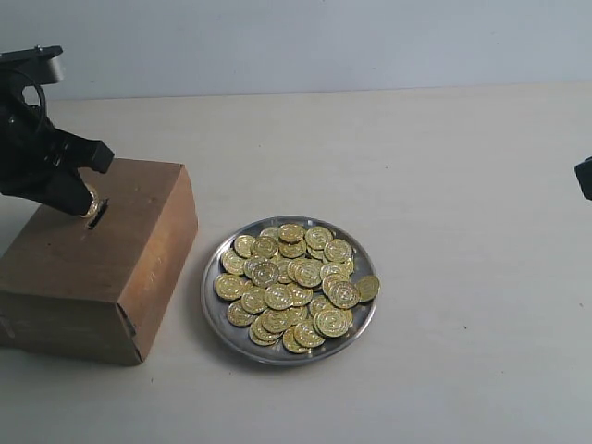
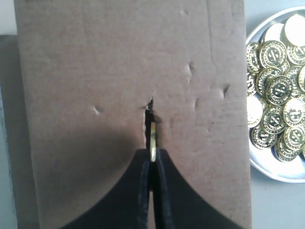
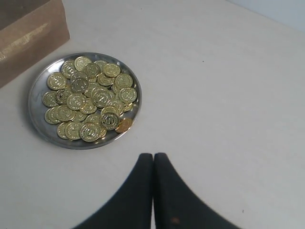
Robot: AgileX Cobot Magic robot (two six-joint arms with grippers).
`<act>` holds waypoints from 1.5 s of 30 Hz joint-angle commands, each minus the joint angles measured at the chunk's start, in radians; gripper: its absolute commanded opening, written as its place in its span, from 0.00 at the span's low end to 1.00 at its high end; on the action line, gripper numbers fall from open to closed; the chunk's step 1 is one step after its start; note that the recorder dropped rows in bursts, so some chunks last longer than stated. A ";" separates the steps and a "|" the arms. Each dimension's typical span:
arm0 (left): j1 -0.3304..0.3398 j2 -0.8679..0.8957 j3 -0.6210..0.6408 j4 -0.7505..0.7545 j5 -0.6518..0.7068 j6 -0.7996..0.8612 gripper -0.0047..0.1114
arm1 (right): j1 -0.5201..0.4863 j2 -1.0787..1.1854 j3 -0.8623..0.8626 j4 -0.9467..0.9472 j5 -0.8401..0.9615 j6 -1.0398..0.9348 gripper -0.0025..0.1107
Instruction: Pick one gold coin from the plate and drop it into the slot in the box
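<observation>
The brown box (image 1: pixel 92 259) stands at the left of the exterior view. My left gripper (image 1: pixel 90 205) hovers over its top face, shut on one gold coin (image 2: pixel 153 142) held edge-on. The coin's lower edge sits at the dark slot (image 2: pixel 149 112), lined up with it. To the right of the box, the silver plate (image 1: pixel 215 314) holds several gold coins (image 1: pixel 294 282). My right gripper (image 3: pixel 153 157) is shut on nothing above the bare table, a short way from the plate (image 3: pixel 35 117). Only a dark corner of the right arm (image 1: pixel 585 176) shows in the exterior view.
The pale tabletop (image 1: pixel 444 185) stretches right of the plate and behind it to a light wall. The box's top face has several small dents (image 2: pixel 97 109). The box's side (image 3: pixel 28 38) shows in the right wrist view.
</observation>
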State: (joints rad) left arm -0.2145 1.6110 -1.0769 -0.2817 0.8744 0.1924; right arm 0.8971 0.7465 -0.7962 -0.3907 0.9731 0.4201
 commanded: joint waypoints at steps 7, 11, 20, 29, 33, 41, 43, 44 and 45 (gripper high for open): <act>-0.007 0.005 -0.008 -0.007 0.006 0.015 0.18 | -0.005 -0.003 0.004 0.000 -0.024 0.003 0.02; -0.007 0.005 -0.008 -0.007 0.006 0.015 0.30 | -0.005 -0.003 0.004 0.000 -0.024 0.003 0.02; -0.007 -0.043 -0.008 -0.005 -0.027 0.039 0.19 | -0.005 -0.025 0.001 -0.064 -0.060 0.030 0.02; -0.139 -0.768 0.514 -0.261 -0.764 0.196 0.04 | -0.005 -0.440 0.273 -0.247 -0.610 0.293 0.02; -0.230 -0.956 0.693 -0.283 -0.865 0.189 0.04 | -0.005 -0.534 0.460 -0.245 -0.831 0.293 0.02; -0.369 -1.246 1.016 -0.279 -0.917 0.186 0.04 | -0.005 -0.554 0.759 -0.238 -1.074 0.270 0.02; -0.377 -1.278 1.068 -0.279 -0.917 0.186 0.04 | -0.005 -0.554 0.792 -0.238 -1.077 0.270 0.02; -0.378 -1.295 1.077 -0.279 -0.917 0.186 0.04 | -0.005 -0.554 0.796 -0.236 -1.077 0.270 0.02; -0.378 -1.311 1.077 -0.279 -0.917 0.186 0.04 | -0.005 -0.554 0.796 -0.236 -1.077 0.270 0.02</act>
State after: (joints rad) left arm -0.5843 0.3383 -0.0215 -0.5513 -0.0255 0.3837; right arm 0.8971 0.1954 -0.0141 -0.6230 -0.0773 0.6987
